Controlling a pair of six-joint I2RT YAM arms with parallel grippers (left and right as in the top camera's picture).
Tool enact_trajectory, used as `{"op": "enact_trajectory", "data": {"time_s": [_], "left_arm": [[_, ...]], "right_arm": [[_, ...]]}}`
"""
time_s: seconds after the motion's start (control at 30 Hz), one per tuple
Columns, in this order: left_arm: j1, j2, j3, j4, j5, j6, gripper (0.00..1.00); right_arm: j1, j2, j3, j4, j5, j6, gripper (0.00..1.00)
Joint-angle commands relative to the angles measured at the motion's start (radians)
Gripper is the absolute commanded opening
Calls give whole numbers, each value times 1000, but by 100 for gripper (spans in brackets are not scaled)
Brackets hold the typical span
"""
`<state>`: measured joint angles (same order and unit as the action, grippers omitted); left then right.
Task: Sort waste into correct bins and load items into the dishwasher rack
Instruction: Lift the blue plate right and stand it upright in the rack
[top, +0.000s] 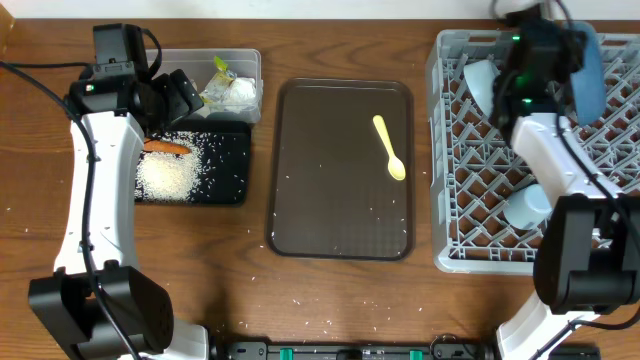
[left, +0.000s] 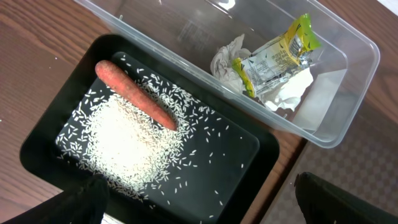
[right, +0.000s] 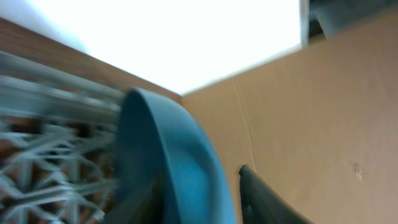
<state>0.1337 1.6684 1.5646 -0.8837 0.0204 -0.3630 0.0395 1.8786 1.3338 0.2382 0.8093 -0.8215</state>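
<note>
Racking dish (top: 592, 68) | right jaws letting go of its rim, dish on edge at far right of rack (top: 470, 190) | stiff, smooth, probably slippery (and breakable): grip at the rim, lower between pegs | left jaws spread wide, empty, over black tray (left: 245, 155) | spoon (top: 390, 147) lies on brown tray (top: 330, 200)

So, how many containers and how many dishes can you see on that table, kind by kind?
Bins: 2, the clear tub and the black tray
Brown tray: 1
Rack: 1
Dishes in view: 3, the blue dish, white bowl and pale cup
Spoon: 1
Total: 8
</note>
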Motion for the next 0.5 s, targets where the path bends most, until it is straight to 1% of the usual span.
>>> {"op": "enact_trajectory", "data": {"time_s": [0.0, 0.1, 0.27, 0.4, 0.47], "left_arm": [[1, 2, 2, -2, -5, 2, 98], [1, 2, 2, -2, -5, 2, 98], [1, 2, 2, -2, -5, 2, 98], [1, 2, 2, -2, -5, 2, 98], [1, 2, 2, -2, -5, 2, 98]], "right_arm": [[21, 13, -3, 0, -31, 13, 49], [24, 12, -3, 2, -31, 51, 58], [22, 12, -3, 5, -31, 113, 69], [27, 4, -3, 6, -32, 115, 74], [32, -5, -3, 12, -32, 139, 76]]}}
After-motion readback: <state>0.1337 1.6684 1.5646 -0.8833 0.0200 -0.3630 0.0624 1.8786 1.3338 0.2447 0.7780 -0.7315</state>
